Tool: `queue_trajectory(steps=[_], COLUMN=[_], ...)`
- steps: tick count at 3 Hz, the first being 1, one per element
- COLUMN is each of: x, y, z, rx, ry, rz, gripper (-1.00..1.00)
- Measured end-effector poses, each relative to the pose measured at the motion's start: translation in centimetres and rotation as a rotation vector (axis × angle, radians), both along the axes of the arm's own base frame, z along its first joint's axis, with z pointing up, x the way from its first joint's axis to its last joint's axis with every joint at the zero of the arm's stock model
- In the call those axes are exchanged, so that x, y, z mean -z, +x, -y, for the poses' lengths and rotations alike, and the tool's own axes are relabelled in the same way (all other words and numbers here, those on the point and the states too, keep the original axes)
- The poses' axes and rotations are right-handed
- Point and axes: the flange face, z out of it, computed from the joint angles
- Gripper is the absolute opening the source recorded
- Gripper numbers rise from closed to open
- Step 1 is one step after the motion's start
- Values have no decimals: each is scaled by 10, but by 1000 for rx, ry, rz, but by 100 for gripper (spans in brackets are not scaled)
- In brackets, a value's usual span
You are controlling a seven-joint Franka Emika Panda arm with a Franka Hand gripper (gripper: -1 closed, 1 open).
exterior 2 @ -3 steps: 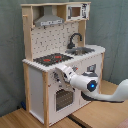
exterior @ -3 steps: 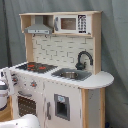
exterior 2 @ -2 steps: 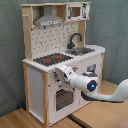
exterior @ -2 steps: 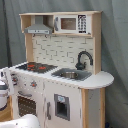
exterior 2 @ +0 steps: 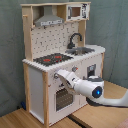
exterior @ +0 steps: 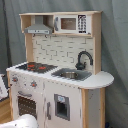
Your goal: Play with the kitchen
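The kitchen (exterior 2: 62, 60) fills the middle of the frame in both exterior views, a tall white and light-wood toy standing on a wooden floor against a grey curtain (exterior: 116, 60). In the second exterior view the arm (exterior 2: 92, 90) comes in from the lower right corner and stretches up and leftward, so that the gripper (exterior 2: 58, 75) sits at the front panel just under the counter edge, right by the row of knobs (exterior 2: 75, 69) above the oven door (exterior 2: 63, 99). From that reach I would judge it is backing away from the knobs and the cabinet front, which would explain why the wrist is held level and pointed straight at the cabinet face. Whether the fingers are spread or pinched on anything I cannot tell; the tip blends into the white panel. Up on the counter the black-red hob (exterior 2: 52, 59) lies at centre left, with the sink (exterior 2: 82, 50) and the curved black faucet (exterior 2: 75, 39) to its right; the grey hood (exterior 2: 48, 20) and the small microwave cupboard (exterior 2: 77, 11) sit along the top. In the first exterior view the gripper shows at the left edge beside the knob panel, and a pale rounded part of the arm at the bottom left edge, below the oven. Nothing loose sits on the hob or the counter, and the overhanging counter edge is the only thing close above the wrist.
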Motion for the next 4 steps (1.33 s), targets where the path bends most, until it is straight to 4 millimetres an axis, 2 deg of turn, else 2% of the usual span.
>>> queue_trajectory(steps=[1, 2, 3, 4], x=[3, 4, 5, -24], y=[-17, -47, -59, -64], z=[-3, -10, -2, -2], rx=[39, 54, 102, 116], ry=[-42, -68, -118, -197], rz=[7, 12, 33, 96], gripper=[100, 100, 100, 100])
